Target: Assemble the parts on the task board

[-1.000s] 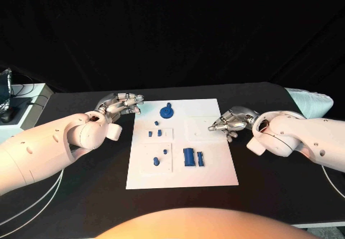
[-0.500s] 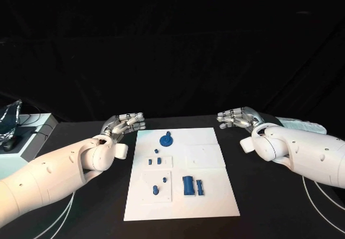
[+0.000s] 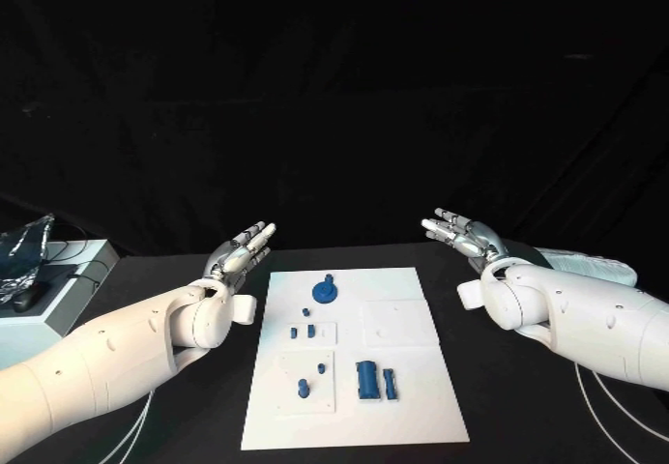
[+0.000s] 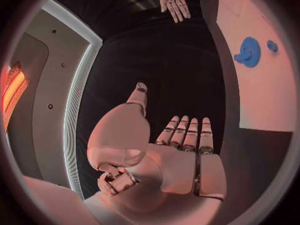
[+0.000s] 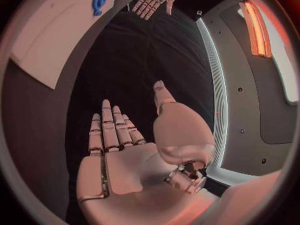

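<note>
Hands have lifted off the board [image 3: 404,387]: left hand [image 3: 242,253] and right hand [image 3: 460,235] now hover flat-fingered, empty, beyond its far corners; blue parts [image 3: 371,379] lie unattended.

No readable text, labels, brands, numbers or signs anywhere. Task board [image 3: 419,406] plain white, no print. Blue parts [image 3: 368,380] unmarked. Arms, hands: no lettering visible.
</note>
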